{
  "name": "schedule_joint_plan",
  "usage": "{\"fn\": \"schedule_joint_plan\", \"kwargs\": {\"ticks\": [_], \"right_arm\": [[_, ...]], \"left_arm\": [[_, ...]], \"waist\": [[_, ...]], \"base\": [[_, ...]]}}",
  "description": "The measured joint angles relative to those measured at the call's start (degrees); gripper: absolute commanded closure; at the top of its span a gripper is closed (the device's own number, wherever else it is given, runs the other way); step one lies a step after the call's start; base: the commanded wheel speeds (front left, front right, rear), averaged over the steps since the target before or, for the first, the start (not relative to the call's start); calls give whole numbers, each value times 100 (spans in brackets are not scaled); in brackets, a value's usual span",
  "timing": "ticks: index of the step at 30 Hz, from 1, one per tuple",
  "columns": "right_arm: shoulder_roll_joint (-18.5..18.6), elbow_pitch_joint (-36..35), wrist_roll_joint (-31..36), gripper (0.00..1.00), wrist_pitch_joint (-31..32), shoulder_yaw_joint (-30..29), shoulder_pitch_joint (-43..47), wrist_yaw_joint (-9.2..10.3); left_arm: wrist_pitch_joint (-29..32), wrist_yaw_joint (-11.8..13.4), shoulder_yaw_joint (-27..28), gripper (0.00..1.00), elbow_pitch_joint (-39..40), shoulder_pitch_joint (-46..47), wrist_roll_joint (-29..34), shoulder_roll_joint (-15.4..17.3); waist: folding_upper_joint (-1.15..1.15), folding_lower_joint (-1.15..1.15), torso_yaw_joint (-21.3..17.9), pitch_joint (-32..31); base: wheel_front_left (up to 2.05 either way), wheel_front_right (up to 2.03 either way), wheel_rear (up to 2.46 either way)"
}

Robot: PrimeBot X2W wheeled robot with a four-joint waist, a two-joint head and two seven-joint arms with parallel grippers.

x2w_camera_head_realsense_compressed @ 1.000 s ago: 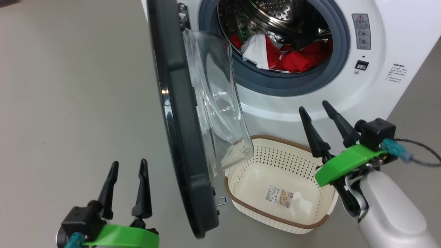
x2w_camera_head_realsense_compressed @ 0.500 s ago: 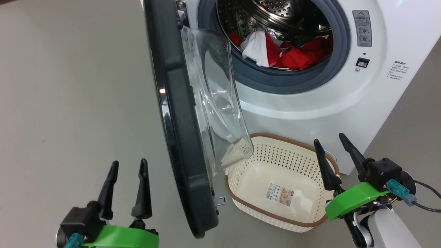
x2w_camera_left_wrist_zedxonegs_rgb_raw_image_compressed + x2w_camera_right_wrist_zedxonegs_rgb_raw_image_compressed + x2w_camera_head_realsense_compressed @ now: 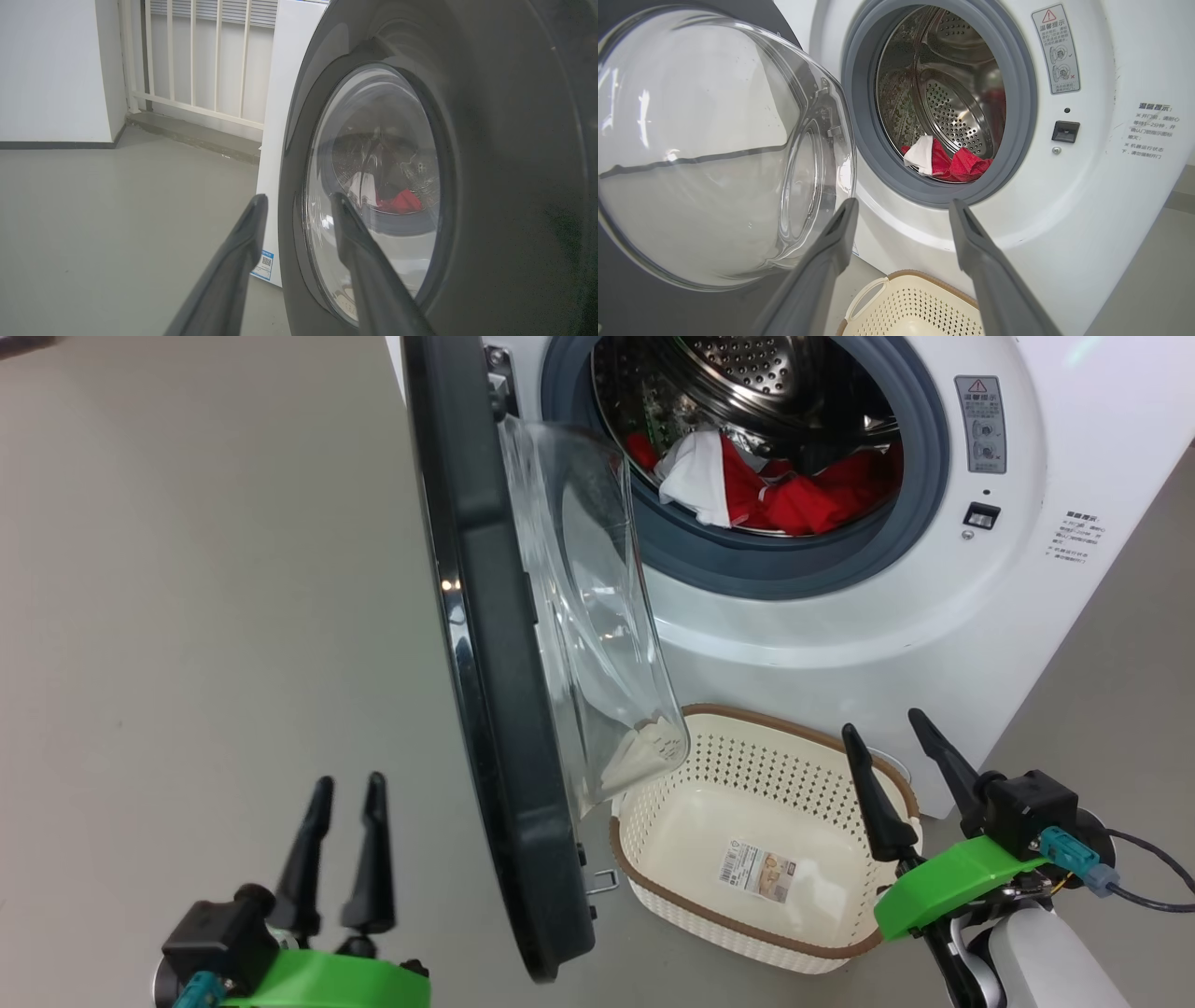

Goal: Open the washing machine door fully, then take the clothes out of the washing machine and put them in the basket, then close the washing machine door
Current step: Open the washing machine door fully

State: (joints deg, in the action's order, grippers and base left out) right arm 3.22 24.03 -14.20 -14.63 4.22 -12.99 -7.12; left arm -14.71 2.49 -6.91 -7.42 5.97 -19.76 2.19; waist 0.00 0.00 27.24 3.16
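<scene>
**Q:** Nearest first: how do the two hands stand?

**A:** Left gripper (image 3: 350, 780), near left: fingers parted by a narrow gap, grasping nothing. Right gripper (image 3: 881, 721), near right: fingers spread wide, likewise empty, beside the right end of the basket (image 3: 775, 756).

**Q:** And the washing machine door between them?

**A:** The washing machine door (image 3: 485, 663) stands roughly half open and is seen edge-on. Its long axis runs near to far, with the free edge near and the hinge (image 3: 497, 383) far. The left gripper lies near it on the left, apart from it and facing the glossy outer face. The right gripper lies well to the right, on the side of the bulging glass bowl (image 3: 579, 616), with the basket between.

**Q:** Which arm does the coming move favour?

**A:** Judged from this layout, the door must swing farther left to open fully. The left gripper is nearer the free edge but on the outer side, so it would have to hook and pull. The right would push from inside.

**Q:** Farthest?

**A:** The clothes (image 3: 803, 504), red with a white piece, lie untouched in the drum (image 3: 747, 373) of the washing machine (image 3: 840, 616), far and to the right of the door.
</scene>
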Motion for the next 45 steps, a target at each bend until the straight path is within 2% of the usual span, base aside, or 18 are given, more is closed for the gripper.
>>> {"fn": "schedule_joint_plan", "kwargs": {"ticks": [7,14,20,22,24,27,32,37,39,45], "right_arm": [[-1,86,-107,0,0,1,10,0],[-3,189,-199,0,0,44,23,0],[-8,272,-247,0,0,97,134,0],[-9,276,-247,0,0,100,134,0],[-10,277,-254,0,0,102,134,0],[-10,293,-289,0,0,104,134,0],[-11,296,-346,0,0,169,133,0],[-12,294,-345,0,0,188,131,0],[-12,294,-345,0,0,185,130,0],[-12,296,-345,0,0,157,129,0]], "left_arm": [[0,57,64,100,401,2,-125,0],[-1,219,-42,100,1525,166,-233,7],[-7,207,-445,100,2613,351,22,7],[-8,201,-539,100,2739,352,73,10],[-9,101,-1004,100,2876,367,115,18],[19,-12,-1524,100,2797,371,104,24],[603,-208,-2236,100,2179,387,-31,47],[916,-253,-2496,100,1458,395,-346,58],[983,-177,-2484,100,1198,397,-389,57],[1065,324,-2164,100,824,399,-422,58]], "waist": [[0,0,26,-50],[0,0,26,-122],[0,0,-20,-199],[0,0,-29,-207],[0,0,-56,-213],[0,0,-93,-206],[0,0,-150,-162],[0,0,-220,-93],[0,0,-249,-63],[0,0,-292,-1]], "base": [[0,0,0],[0,0,0],[0,0,0],[0,0,0],[0,0,0],[0,0,0],[0,0,0],[0,0,0],[0,0,0],[0,0,0]]}}
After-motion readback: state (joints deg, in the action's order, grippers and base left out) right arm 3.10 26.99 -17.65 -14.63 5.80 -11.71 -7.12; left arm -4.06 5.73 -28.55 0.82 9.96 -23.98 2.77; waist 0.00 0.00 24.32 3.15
